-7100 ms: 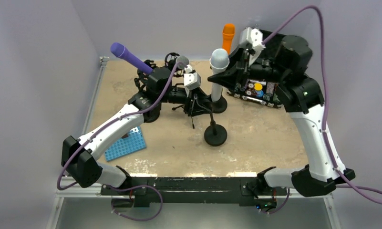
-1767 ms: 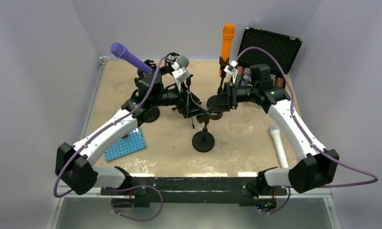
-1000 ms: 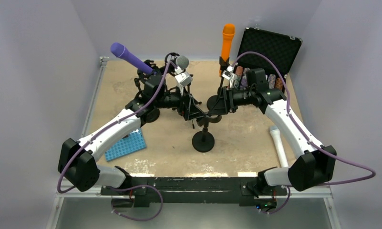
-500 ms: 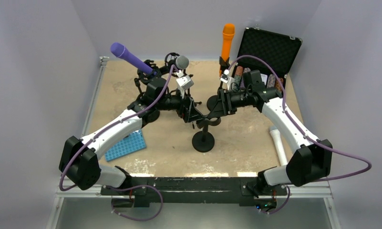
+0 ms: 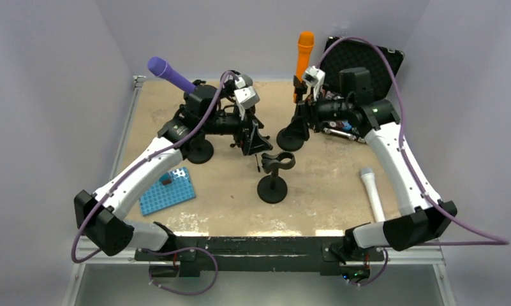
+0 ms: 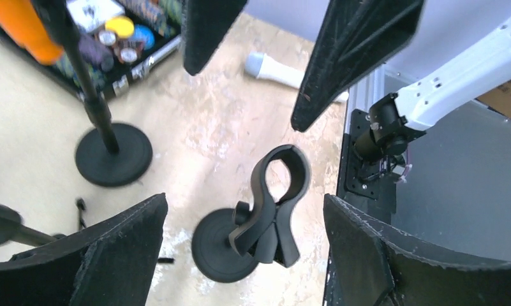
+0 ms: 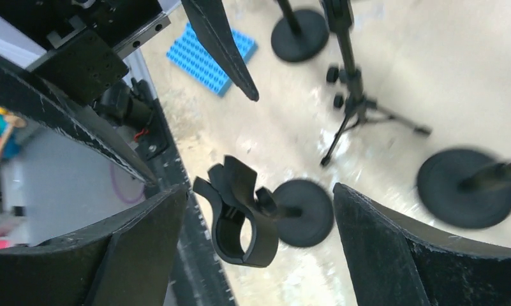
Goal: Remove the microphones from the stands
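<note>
Top external: white mic (image 5: 371, 191) on table (image 5: 329, 182), right of stand (image 5: 273, 180); left gripper (image 5: 252, 141) & right gripper (image 5: 302, 120) both released, jaws spread.

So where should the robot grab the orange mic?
Probably the straight handle of the orange mic, just below its rounded head, pinched from the two sides. It sits nearly upright in its stand, so a side-on pinch should leave it free to lift straight up and out.

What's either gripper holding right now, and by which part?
Nothing. The left gripper and right gripper are both open, clear of the empty stand; the white mic lies on the table.
</note>
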Motion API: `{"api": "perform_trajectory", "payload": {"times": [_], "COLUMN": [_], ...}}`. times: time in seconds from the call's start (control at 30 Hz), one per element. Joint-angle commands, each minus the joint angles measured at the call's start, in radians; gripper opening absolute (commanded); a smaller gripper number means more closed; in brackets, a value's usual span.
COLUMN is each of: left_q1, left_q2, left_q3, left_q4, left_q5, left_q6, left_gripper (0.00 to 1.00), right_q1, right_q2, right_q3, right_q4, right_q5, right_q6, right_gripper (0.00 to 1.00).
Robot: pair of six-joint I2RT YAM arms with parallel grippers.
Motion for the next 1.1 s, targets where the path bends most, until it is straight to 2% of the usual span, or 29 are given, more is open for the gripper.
{"api": "perform_trajectory", "payload": {"times": [0.0,0.17,0.23,0.33,0.5,0.63,0.8,1.07], "left_q1": [0.000,0.001,0.002,0.003,0.004,0.018,0.069,0.161], "left_q2": [-0.095,-0.174,-0.215,-0.269,-0.356,-0.443,-0.516,-0.549], "left_q3": [0.149,0.235,0.242,0.233,0.180,0.095,0.041,-0.007], "left_q4": [-0.125,-0.283,-0.346,-0.408,-0.413,-0.333,-0.270,-0.244], "left_q5": [0.088,0.087,0.074,0.007,-0.049,-0.053,-0.038,-0.012], "left_q6": [0.106,0.192,0.267,0.338,0.349,0.321,0.235,0.183], "left_gripper": [0.96,0.96,0.96,0.96,0.97,0.97,0.97,0.98], "right_q1": [0.003,0.032,0.081,0.182,0.303,0.315,0.341,0.399], "right_q2": [-0.060,-0.032,-0.012,-0.004,0.038,0.120,0.249,0.259], "right_q3": [0.145,0.202,0.221,0.223,0.229,0.276,0.368,0.332], "right_q4": [-0.119,-0.333,-0.433,-0.476,-0.449,-0.491,-0.628,-0.594], "right_q5": [-0.048,-0.032,-0.002,0.102,0.271,0.344,0.379,0.406], "right_q6": [-0.269,-0.578,-0.706,-0.799,-0.792,-0.793,-0.765,-0.726], "right_gripper": [0.90,0.88,0.87,0.86,0.85,0.83,0.77,0.77]}}
